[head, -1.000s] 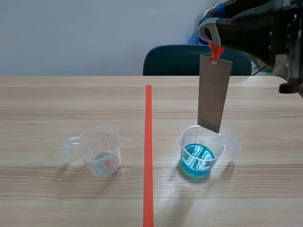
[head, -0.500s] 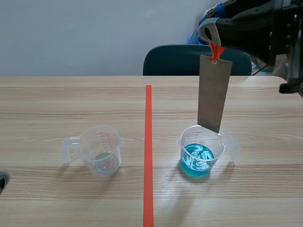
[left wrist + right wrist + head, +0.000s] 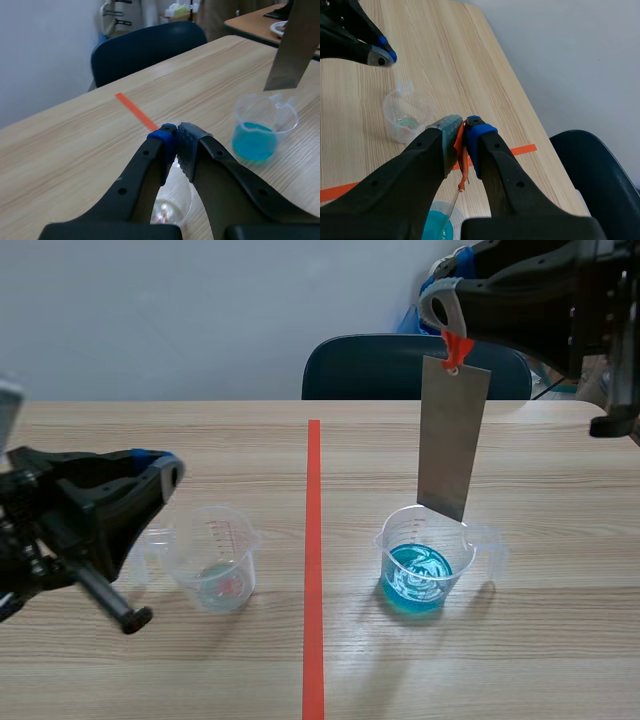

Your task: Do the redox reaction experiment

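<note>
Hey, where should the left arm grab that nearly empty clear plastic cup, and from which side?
Probably the looped handle of the clear plastic measuring cup, approached from the left. The cup stands upright with its handle sticking out toward the left gripper, whose jaws are shut and must open first.

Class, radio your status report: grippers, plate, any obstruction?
Left gripper jaws shut, empty, by clear cup. Right gripper jaws shut on orange tag; metal plate hangs above blue cup. Nothing between.

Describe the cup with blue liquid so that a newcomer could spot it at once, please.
Start at the orange tape line running down the table. The cup stands to its right in the scene view, under the hanging metal plate. Unlike the other cup, nearly empty, it holds bright blue liquid.
</note>
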`<state>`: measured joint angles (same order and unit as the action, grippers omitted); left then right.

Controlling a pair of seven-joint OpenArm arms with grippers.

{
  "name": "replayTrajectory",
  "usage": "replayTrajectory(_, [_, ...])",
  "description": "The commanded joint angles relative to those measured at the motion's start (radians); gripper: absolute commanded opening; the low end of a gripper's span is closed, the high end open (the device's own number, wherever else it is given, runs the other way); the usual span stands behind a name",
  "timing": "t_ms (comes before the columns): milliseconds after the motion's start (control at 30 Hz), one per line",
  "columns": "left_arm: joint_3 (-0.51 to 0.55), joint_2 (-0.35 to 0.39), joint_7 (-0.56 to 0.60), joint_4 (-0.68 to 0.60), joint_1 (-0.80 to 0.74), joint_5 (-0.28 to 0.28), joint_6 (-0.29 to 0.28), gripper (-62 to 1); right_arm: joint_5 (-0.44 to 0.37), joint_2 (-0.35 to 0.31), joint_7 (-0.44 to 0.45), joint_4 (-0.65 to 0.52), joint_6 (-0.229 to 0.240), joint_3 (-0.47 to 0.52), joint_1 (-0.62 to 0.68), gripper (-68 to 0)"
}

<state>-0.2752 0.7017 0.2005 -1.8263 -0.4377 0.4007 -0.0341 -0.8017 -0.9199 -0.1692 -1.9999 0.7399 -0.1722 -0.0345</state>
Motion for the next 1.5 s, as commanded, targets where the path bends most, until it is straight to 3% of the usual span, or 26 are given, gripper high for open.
replayTrajectory(0, [-0.033, -0.024, -0.011, 0.023, 0.063, 0.007, 0.008, -58.0, -0.015, 0.000, 0.011, 0.000, 0.006, 0.001, -0.007, -66.9])
replayTrajectory(233, [-0.195, -0.129, -0.042, 0.240, 0.322, 0.053, 0.020, -58.0, -0.015, 0.001, 0.010, 0.000, 0.006, 0.001, -0.007, -66.9])
replayTrajectory(633, [-0.460, -0.277, -0.041, 0.543, 0.636, 0.043, 0.019, -58.0, -0.014, 0.001, 0.010, 0.000, 0.006, 0.001, -0.007, -66.9])
replayTrajectory(833, [-0.566, -0.361, -0.040, 0.658, 0.738, 0.021, -0.013, -58.0, -0.014, 0.001, 0.010, 0.000, 0.006, 0.001, -0.007, -66.9])
replayTrajectory(1067, [-0.656, -0.420, -0.030, 0.719, 0.793, -0.029, -0.038, -58.0, -0.014, 0.001, 0.005, 0.000, 0.006, 0.001, -0.007, -66.9])
replayTrajectory(1467, [-0.672, -0.435, -0.018, 0.732, 0.798, -0.028, -0.032, -58.0, -0.014, 0.001, -0.005, 0.000, 0.006, 0.001, -0.007, -66.9])
